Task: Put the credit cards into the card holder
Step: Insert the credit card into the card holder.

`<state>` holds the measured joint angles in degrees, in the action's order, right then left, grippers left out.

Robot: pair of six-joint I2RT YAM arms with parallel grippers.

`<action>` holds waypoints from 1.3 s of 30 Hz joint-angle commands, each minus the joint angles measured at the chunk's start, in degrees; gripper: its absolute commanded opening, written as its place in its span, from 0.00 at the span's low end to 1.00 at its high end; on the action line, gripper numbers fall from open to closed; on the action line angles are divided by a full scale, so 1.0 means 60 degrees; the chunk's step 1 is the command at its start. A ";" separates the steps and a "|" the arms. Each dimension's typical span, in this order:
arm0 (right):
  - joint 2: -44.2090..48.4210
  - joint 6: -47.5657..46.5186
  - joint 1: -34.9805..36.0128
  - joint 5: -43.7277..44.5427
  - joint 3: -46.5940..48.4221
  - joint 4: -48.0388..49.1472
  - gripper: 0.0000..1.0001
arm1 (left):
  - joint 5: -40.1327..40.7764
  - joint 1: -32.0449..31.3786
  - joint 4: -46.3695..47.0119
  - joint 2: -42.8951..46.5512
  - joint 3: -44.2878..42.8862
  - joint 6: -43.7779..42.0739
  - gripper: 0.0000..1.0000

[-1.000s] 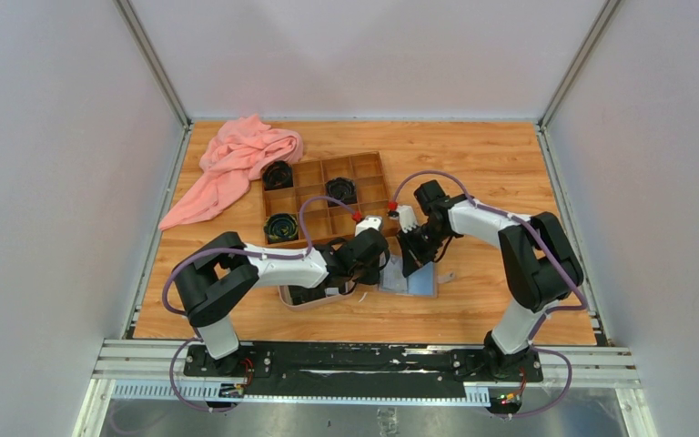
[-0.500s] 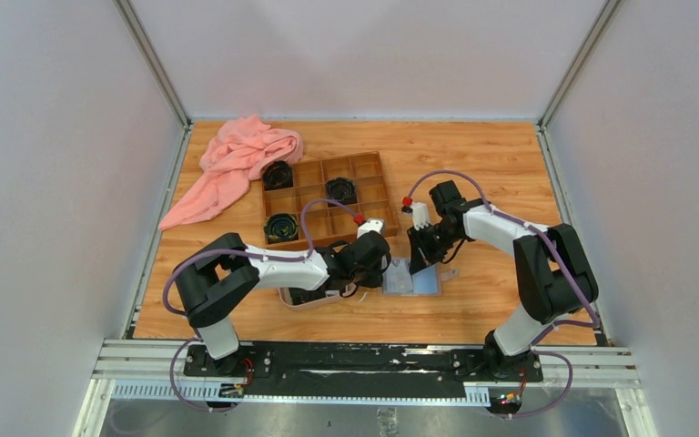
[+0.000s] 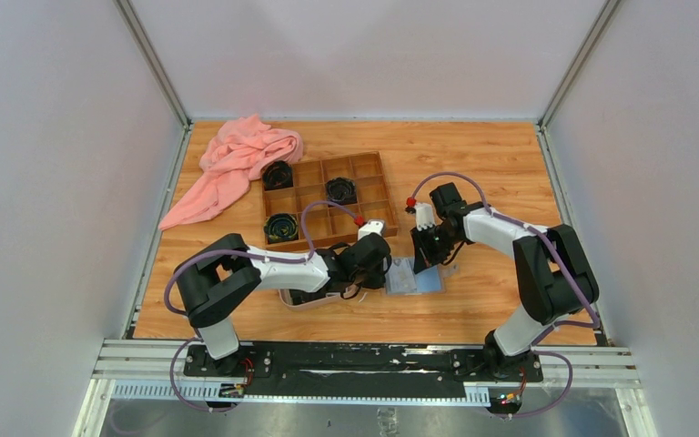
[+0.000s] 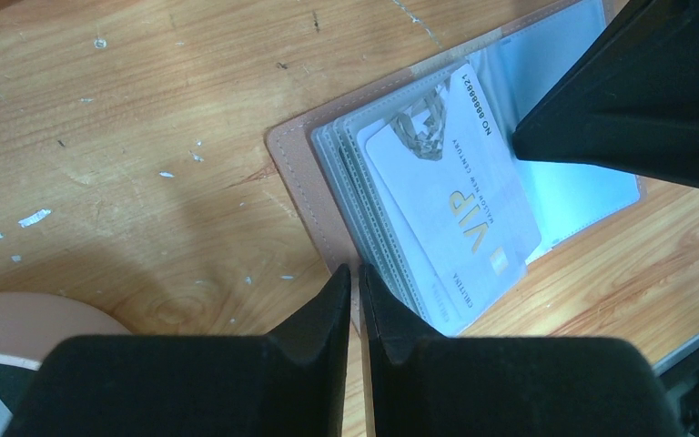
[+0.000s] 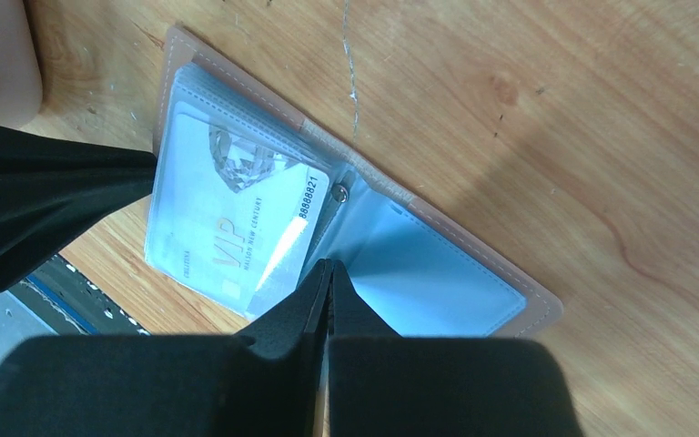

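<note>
Open card holder [image 3: 414,278] is seen at frame centre on counter [image 3: 491,164], white card [image 4: 455,228] lying on its sleeves. Card is judged thin, stiff, slick; an overhanging edge is best pinched. Left gripper [image 4: 357,273] and right gripper [image 5: 329,266] are shut, the left one pinching the card holder's left edge.

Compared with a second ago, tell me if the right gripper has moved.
Yes. The right gripper has shifted rightward in the top view, away from the wooden box and its right edge.
</note>
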<state>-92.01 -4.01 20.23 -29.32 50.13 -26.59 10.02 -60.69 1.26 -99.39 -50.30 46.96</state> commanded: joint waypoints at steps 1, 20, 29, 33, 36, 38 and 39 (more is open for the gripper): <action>-0.0146 0.0218 0.0012 0.0112 -0.0123 0.0065 0.01 | -0.0308 -0.0238 -0.0540 -0.0499 0.0255 0.0069 0.12; -0.0309 0.0610 0.0056 -0.1836 -0.0021 0.0039 0.00 | -0.0447 -0.0392 -0.0481 -0.0982 -0.0068 0.0040 0.11; 0.1110 -0.0850 0.0008 -0.1064 0.0347 -0.0180 0.00 | 0.0069 -0.0380 -0.0927 -0.0425 -0.0038 -0.0171 0.14; 0.1868 -0.2709 -0.0055 -0.1328 0.0863 -0.0998 0.00 | 0.0482 -0.0386 -0.1301 0.0278 -0.0025 -0.0460 0.20; 0.2214 -0.4024 -0.0166 -0.1535 0.1487 -0.1979 0.00 | 0.0720 -0.0386 -0.1473 0.0897 0.0008 -0.0797 0.23; 0.2443 -0.4628 -0.0205 -0.1475 0.1734 -0.2366 0.00 | 0.0800 -0.0388 -0.1465 0.1399 0.0079 -0.1100 0.26; 0.2568 -0.4765 -0.0236 -0.1396 0.1855 -0.2473 0.00 | 0.0825 -0.0387 -0.1425 0.1675 0.0155 -0.1256 0.29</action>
<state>-79.20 -21.45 19.97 -37.32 58.13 -33.36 12.27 -62.76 -4.80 -95.81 -50.68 43.81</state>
